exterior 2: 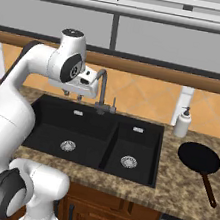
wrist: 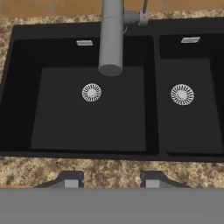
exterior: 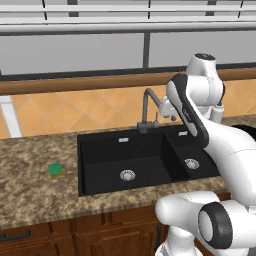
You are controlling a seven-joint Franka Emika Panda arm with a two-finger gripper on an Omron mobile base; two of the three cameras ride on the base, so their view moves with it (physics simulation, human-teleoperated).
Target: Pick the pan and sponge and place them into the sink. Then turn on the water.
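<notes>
Granite-patterned counter (exterior: 35, 150) carries a black double-basin sink (exterior: 100, 150), both basins bare, under an orange tiled wall. My gripper (wrist: 111, 178) hangs above the front rim of the sink, jaws spread apart and holding nothing. The faucet (wrist: 111, 39) spout stands over the large basin. The sponge (exterior: 56, 169) lies on the counter left of the sink. The pan (exterior 2: 199, 159) rests on the counter right of the sink, near a soap dispenser (exterior 2: 183, 122).

My base views look down from behind-left and behind-right, sharing sink (exterior: 100, 150) (exterior 2: 46, 109); my hand view hangs close above sink (wrist: 151, 48).
</notes>
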